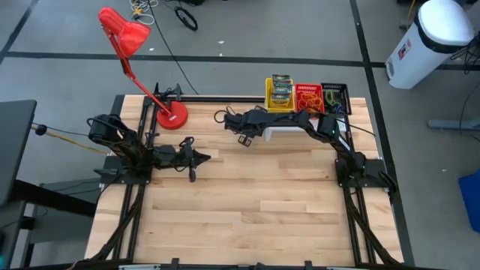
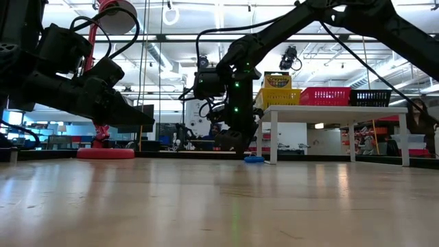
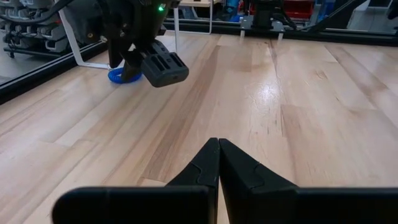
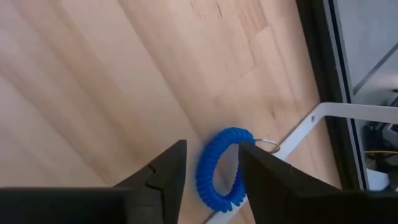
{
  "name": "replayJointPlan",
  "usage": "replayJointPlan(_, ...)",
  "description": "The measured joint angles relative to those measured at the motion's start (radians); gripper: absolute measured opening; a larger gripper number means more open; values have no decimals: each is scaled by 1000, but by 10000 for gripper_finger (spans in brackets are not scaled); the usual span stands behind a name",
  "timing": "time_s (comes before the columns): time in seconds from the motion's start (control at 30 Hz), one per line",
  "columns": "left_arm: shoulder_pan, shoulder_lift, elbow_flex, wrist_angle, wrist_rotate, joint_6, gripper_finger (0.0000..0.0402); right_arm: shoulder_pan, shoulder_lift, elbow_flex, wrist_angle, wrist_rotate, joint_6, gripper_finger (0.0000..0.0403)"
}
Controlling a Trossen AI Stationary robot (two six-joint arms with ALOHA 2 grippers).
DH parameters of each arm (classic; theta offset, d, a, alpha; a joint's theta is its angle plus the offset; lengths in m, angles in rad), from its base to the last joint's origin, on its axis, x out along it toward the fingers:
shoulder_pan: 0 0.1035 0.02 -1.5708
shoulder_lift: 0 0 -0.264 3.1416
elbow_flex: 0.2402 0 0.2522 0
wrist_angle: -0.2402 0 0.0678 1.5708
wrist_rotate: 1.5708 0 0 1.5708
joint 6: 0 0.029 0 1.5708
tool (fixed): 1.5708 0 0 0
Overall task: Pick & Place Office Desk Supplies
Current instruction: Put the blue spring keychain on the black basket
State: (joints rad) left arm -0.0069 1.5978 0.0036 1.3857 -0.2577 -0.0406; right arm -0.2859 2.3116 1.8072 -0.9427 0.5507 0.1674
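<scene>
A blue coiled loop [image 4: 219, 169] with a small metal ring lies flat on the wooden table, beside a leg of the white stand [image 4: 292, 134]. It also shows in the low view [image 2: 254, 159] and the left wrist view [image 3: 121, 76]. My right gripper [image 4: 211, 165] is open and low over it, pointing down, with the loop in the gap between its fingers. The yellow basket [image 1: 280, 94] holds crayon boxes [image 2: 278, 80]. The red basket [image 1: 309, 97] holds coloured bands. The black basket [image 1: 335, 96] stands beside them. My left gripper [image 1: 196, 157] is shut and hovers at the table's left. My right gripper comes at the blue loop from above, one finger [image 4: 165, 171] on one side of it and the other finger [image 4: 264, 168] overlapping its far rim [image 4: 239, 138]. I cannot tell whether either finger touches it. The loop lies flat on the table.
The three baskets stand in a row on the white stand [image 1: 289, 133] at the table's far right. A red desk lamp [image 1: 171, 116] stands at the far left, its head hanging beyond the table. The table's near half [image 1: 247, 217] is bare wood.
</scene>
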Motion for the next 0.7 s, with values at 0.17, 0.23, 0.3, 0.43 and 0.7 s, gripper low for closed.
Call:
replayJointPlan(0.17,0,0,0,0,0,0,10,-1,0,0,11,0,-1,166)
replayJointPlan(0.23,0,0,0,0,0,0,10,-4,0,0,11,0,-1,167)
replayJointPlan(0.3,0,0,0,0,0,-1,10,-6,1,0,14,0,-1,167)
replayJointPlan(0.43,0,0,0,-6,0,-4,10,-12,4,0,16,0,-11,167)
replayJointPlan(0.7,0,-1,0,-26,0,-30,10,-13,4,1,12,0,-28,167)
